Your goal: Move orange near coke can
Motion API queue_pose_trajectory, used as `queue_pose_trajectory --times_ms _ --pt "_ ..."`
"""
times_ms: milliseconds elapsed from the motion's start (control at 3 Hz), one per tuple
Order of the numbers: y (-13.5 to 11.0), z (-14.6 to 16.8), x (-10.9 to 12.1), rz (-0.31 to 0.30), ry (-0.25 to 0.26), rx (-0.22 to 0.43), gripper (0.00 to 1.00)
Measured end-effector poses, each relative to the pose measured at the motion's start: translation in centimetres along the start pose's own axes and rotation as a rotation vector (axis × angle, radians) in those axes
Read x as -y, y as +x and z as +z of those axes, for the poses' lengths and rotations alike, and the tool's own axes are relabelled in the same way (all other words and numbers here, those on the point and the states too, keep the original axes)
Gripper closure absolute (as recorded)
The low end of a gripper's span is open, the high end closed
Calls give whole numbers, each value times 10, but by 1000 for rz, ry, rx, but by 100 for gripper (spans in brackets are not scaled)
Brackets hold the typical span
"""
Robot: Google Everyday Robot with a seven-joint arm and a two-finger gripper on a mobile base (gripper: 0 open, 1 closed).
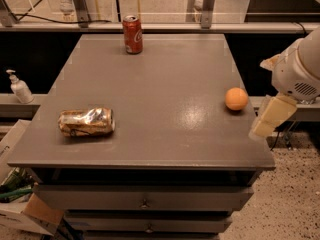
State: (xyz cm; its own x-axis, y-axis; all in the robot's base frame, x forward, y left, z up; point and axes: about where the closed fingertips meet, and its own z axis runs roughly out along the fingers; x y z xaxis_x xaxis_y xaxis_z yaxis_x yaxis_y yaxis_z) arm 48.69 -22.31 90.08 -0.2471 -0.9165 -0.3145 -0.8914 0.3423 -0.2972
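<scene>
The orange (236,98) sits on the grey surface (165,84), well apart from the coke can (132,34). From the coke can, the orange is far off to the right and closer to the front edge. Nothing is holding it.

The claw (265,121) hangs off the right side of the surface, even farther from the coke can than the orange is. It is near the orange but not touching it. The claw is open.

So I think the job has hardly begun. The orange is not picked up yet. What is left is to grab it, carry it across toward the coke can, and set it down close by.

The orange is a round ball, so it has no long side and does not point any way. The coke can stands straight up, with its long side going up and down.

A crushed can (86,122) lies on its side, to the front and left of the coke can.
</scene>
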Motion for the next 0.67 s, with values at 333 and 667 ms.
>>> queue_pose_trajectory --times_ms 333,667 --pt "4 31 20 44 14 24 0" --pt "7 55 37 105 7 48 0"
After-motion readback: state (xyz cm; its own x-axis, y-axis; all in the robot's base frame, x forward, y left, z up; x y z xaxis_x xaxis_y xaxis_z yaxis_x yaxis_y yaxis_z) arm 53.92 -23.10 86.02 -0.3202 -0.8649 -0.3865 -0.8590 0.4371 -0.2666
